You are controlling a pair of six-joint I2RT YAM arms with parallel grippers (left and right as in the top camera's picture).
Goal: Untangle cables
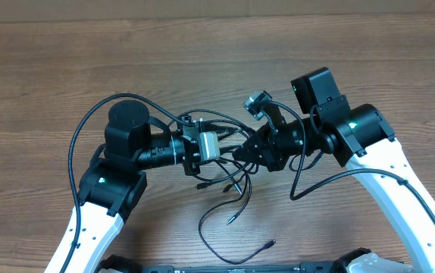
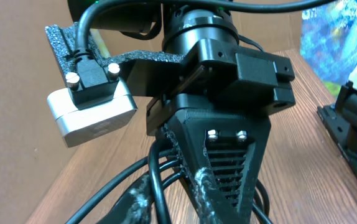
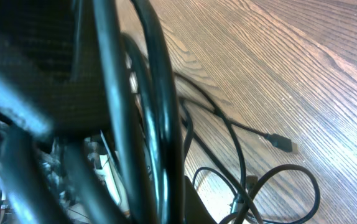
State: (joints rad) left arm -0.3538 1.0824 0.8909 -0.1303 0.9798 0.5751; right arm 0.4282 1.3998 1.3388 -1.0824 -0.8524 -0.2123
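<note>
Facing tip to tip: left gripper [image 1: 223, 149], right gripper [image 1: 243, 152]. Jaw gap is hidden on both, but the left is partly open and closing, the right shut; hold cannot be told. Cables [image 1: 231, 180] bunch between the tips, loops trailing beneath. Risk — pulling apart blind could tighten the knot.

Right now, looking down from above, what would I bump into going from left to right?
Left arm → silvery wrist camera → right arm's wrist camera → right arm. The cables spread across the middle, so no single place.
</note>
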